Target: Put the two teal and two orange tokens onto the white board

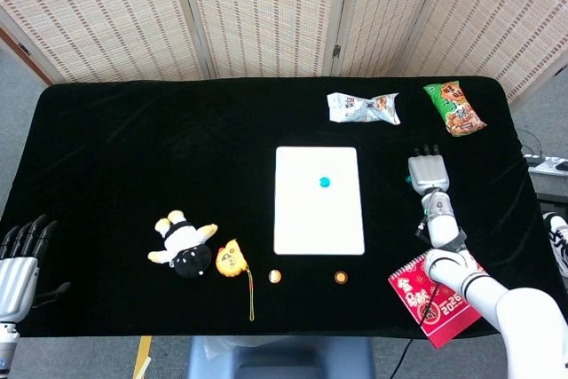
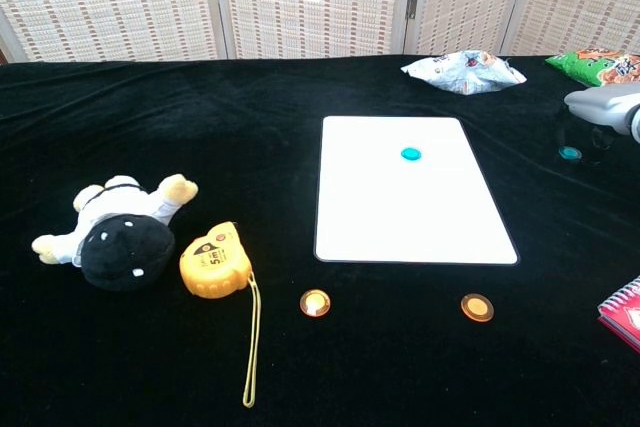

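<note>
Just left of the right hand (image 1: 429, 171), a teal token (image 2: 570, 152) is seen on the table (image 1: 133, 148); the hand's fingers are open.

Bright, even indoor light, sharp focus in both views, faint shadows swallowed by the black cloth (image 1: 133, 148).

A folding screen (image 1: 266, 11) of woven, pale brown-and-white panels in light frames stands behind the surface (image 1: 133, 157), which is draped in black cloth reaching its edges. Grey floor (image 1: 18, 86) shows at the left and right sides. At the far right a white power strip (image 1: 550, 164) with cables lies on the floor. Light is even and soft.
</note>
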